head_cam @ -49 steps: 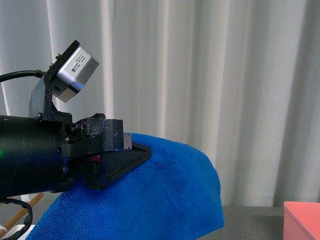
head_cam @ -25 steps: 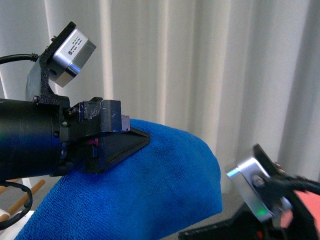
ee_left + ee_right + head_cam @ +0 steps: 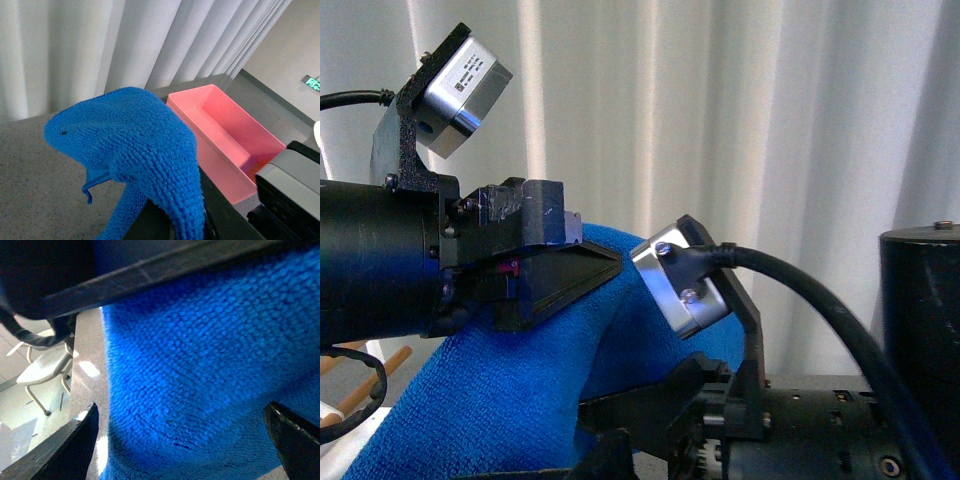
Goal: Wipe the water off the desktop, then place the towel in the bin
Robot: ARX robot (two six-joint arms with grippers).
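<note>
I count one blue towel (image 3: pixel 520 400), one pink bin (image 3: pixel 216 165) and one grey desk (image 3: pixel 30 150). Two arms are up in the front view, the left arm (image 3: pixel 370 270) and the right arm (image 3: pixel 840 430), with two silver wrist cameras, the left camera (image 3: pixel 460 90) and the right camera (image 3: pixel 678 285). Two wooden sticks (image 3: pixel 365 392) show, and at least one white chair (image 3: pixel 42 367)

The wrist camera's label (image 3: pixel 468 72) and the cut-off green sign (image 3: pixel 313 83) are both illegible.

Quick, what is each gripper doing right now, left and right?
Left gripper: shut on the bright blue fluffy terry towel.
Right gripper: open, jaws wide apart.
</note>
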